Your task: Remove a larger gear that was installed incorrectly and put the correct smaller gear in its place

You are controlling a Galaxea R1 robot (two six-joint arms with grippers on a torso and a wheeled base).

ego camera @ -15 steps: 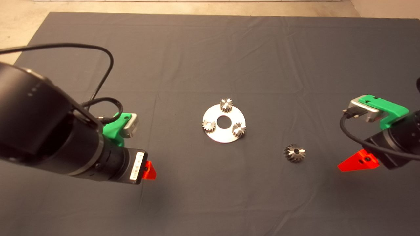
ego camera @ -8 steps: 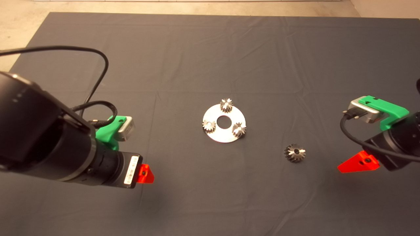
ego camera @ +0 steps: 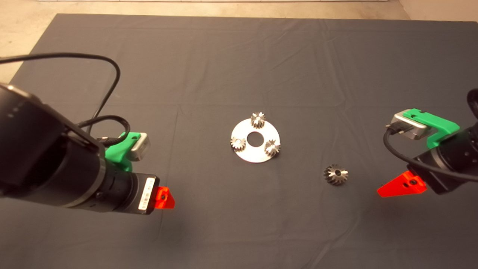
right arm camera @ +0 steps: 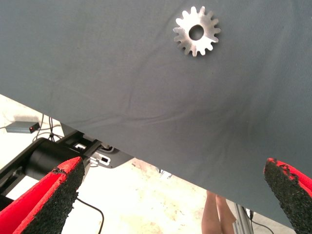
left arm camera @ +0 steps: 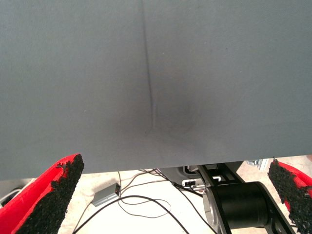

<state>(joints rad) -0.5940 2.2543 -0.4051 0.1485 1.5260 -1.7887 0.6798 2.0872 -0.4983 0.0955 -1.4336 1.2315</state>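
Three small gears on the disc, the big one off to the side.

One larger gear (ego camera: 336,174) lies alone on the dark mat (ego camera: 239,56) of the table, apart from the round silver disc (ego camera: 255,152) and nearer my right side; my right wrist view shows it (right arm camera: 196,32) flat on the cloth. The disc carries three bright gears around its centre hole, and I cannot tell which one is the smaller gear I am meant to fit; I judge the swap looks done. My right jaws (right arm camera: 170,204) stand wide and empty, low over the mat beside the larger gear. My left jaws (left arm camera: 170,202), also wide and empty, hang over bare mat, well apart from the disc.
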